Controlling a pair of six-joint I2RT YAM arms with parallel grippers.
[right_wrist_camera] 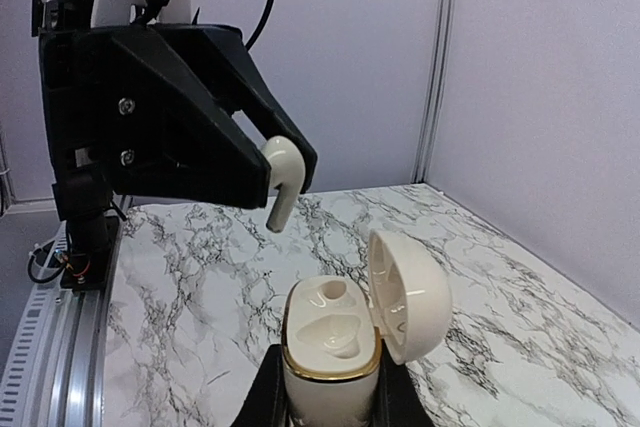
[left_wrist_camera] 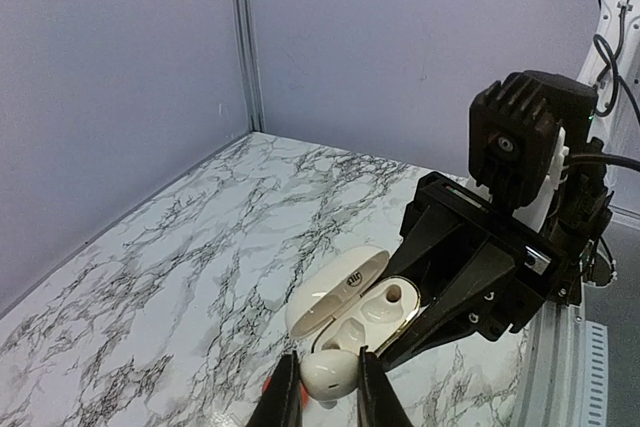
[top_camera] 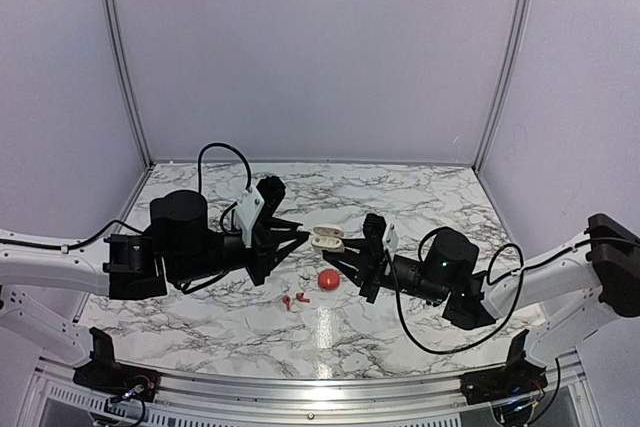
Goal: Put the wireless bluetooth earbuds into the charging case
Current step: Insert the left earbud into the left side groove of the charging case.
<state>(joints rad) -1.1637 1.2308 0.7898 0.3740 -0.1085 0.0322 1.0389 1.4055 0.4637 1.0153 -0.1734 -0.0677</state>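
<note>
Upright, the open charging case (right_wrist_camera: 330, 347) is clamped by the right jaws; an earbud (right_wrist_camera: 283, 172), stem down, by the left jaws.

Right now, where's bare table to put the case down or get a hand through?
Free: the marble strip along the back wall, and the near patch between the red pieces and the front rail. Crowded: centre, where left gripper and right gripper meet at the case, red ball just in front.

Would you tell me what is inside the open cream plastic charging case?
Inside the cream plastic charging case: two moulded sockets, both empty. Their bottoms are hidden, and the right hand covers the case's lower body.
</note>
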